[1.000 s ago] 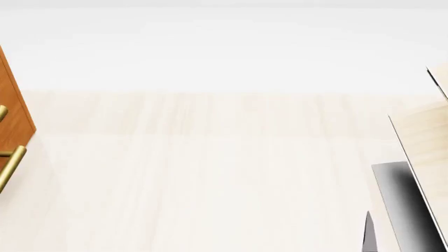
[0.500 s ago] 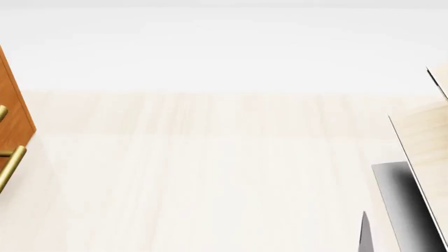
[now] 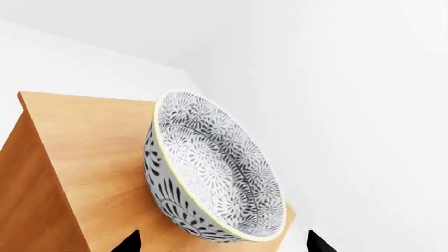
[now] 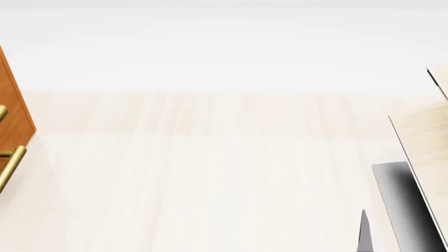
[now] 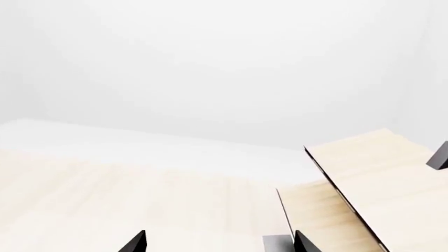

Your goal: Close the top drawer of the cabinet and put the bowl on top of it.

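The bowl (image 3: 210,173), white with a dense dark floral pattern, rests on the orange-brown cabinet's top (image 3: 84,142) near one corner. My left gripper (image 3: 224,247) is open. Its two black fingertips (image 3: 131,242) stand wide apart on either side of the bowl's near rim and do not touch it. In the head view only the cabinet's edge (image 4: 14,113) and two brass handles (image 4: 10,164) show at the far left; which drawer is the top drawer cannot be told. My right gripper (image 5: 218,244) is open over the pale floor with nothing between its fingers.
A pale wood structure (image 4: 428,142) with a dark grey base (image 4: 400,202) stands at the right of the head view, and the same structure (image 5: 378,173) shows in the right wrist view. A thin dark sliver (image 4: 362,233) pokes up at the head view's bottom edge. White wall lies behind.
The thin dark sliver at the head view's bottom right has shifted slightly left and up. The cabinet edge and the pale structure stay put.
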You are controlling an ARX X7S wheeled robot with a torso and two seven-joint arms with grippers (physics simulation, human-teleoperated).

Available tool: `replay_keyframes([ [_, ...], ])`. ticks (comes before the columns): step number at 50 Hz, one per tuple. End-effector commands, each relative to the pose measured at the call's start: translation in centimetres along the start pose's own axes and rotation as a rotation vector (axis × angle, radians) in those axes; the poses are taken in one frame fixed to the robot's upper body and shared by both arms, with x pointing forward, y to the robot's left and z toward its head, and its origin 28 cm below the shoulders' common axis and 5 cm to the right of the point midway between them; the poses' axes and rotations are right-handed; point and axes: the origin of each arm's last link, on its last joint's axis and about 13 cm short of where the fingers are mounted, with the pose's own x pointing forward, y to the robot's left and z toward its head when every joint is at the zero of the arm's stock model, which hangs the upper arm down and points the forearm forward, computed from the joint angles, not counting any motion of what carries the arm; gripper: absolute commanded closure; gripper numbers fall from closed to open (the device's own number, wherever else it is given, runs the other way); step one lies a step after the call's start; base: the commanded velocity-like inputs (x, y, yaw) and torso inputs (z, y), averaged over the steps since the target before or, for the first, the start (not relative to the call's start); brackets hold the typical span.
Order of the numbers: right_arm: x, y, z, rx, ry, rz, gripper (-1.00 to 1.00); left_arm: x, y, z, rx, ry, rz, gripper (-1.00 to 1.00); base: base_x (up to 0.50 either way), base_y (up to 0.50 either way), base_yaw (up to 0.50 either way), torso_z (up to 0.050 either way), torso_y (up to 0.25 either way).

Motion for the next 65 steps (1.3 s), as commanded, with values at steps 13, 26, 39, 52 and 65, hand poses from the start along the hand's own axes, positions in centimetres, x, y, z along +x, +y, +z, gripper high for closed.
replay_keyframes([
  [13,-0.3,0.0,0.4,0.001,-0.011,0.001,-1.00,-3.9,0.8,-0.3,0.146,-0.019,-0.087,-1.00,0.00,0.00,0.00,0.000,0.000],
  [26,-0.6,0.1,0.3,0.001,-0.013,0.002,-1.00,-6.1,1.7,-0.6,0.250,-0.020,-0.156,-1.00,0.00,0.00,0.00,0.000,0.000],
  [39,-0.7,0.1,0.1,0.006,-0.009,0.003,-1.00,-7.9,2.6,-1.5,0.335,-0.036,-0.206,-1.00,0.00,0.00,0.00,0.000,0.000],
  [52,-0.8,0.1,0.1,0.005,-0.009,0.005,-1.00,-11.6,4.3,-3.4,0.461,-0.079,-0.292,-1.00,0.00,0.00,0.00,0.000,0.000],
  [65,-0.9,0.3,0.4,0.003,-0.016,0.008,-1.00,-14.1,6.4,-6.1,0.564,-0.064,-0.391,-1.00,0.00,0.00,0.00,0.000,0.000],
])
